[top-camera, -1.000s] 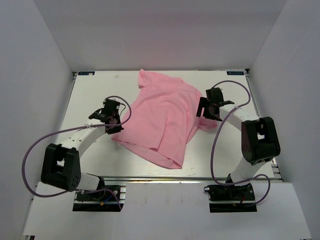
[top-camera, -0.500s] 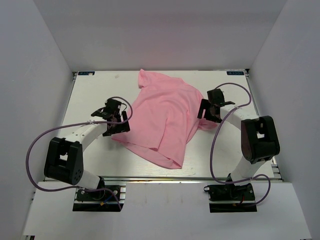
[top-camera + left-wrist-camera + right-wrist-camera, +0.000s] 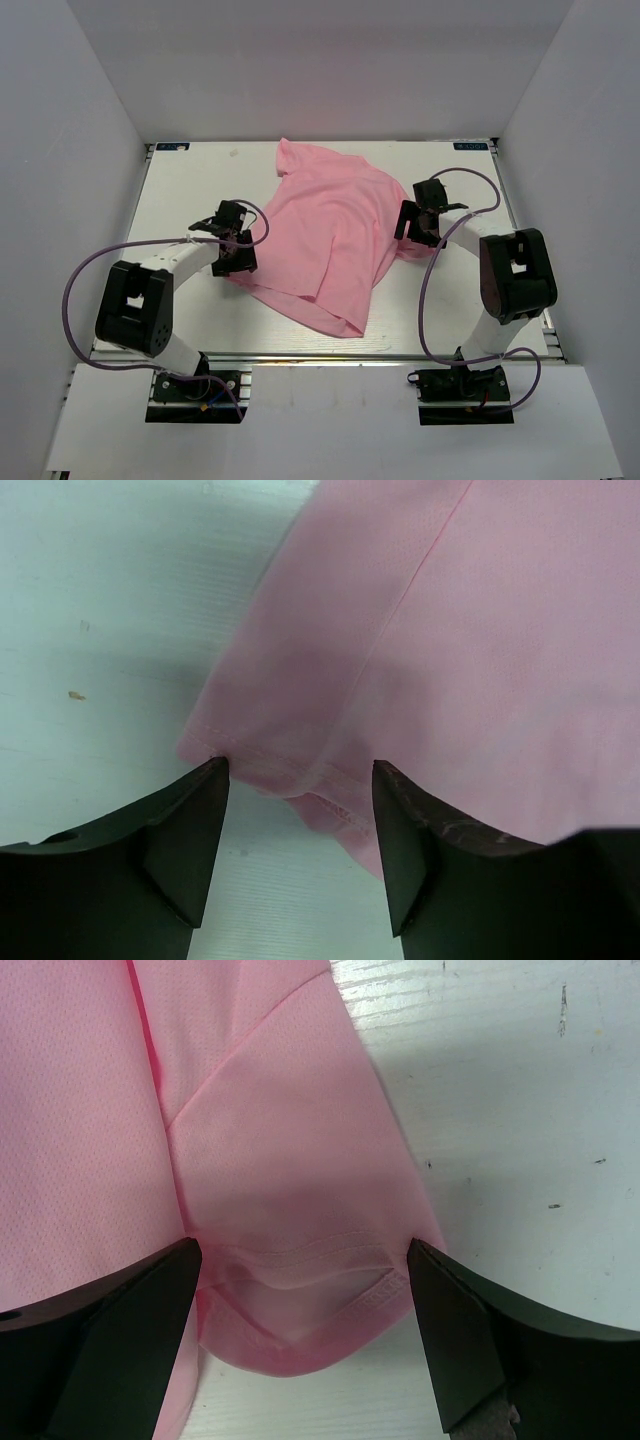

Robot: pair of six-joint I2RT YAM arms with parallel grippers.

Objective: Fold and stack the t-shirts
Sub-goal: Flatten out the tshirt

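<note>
Straddles the t-shirt [image 3: 480, 630] hem corner with left gripper [image 3: 300, 775] moderately parted; clamped tight a second ago, since shifted nearer the cloth. Spans the sleeve with right gripper [image 3: 302, 1250] spread wide, as before.

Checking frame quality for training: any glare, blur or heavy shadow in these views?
Top external: even light, no glare, a faint pink cast on the back wall above the t-shirt. Left wrist: the left hand shades the hem; fingers soft-edged. Right wrist: weave sharp, shadow of the right hand across the sleeve.
</note>
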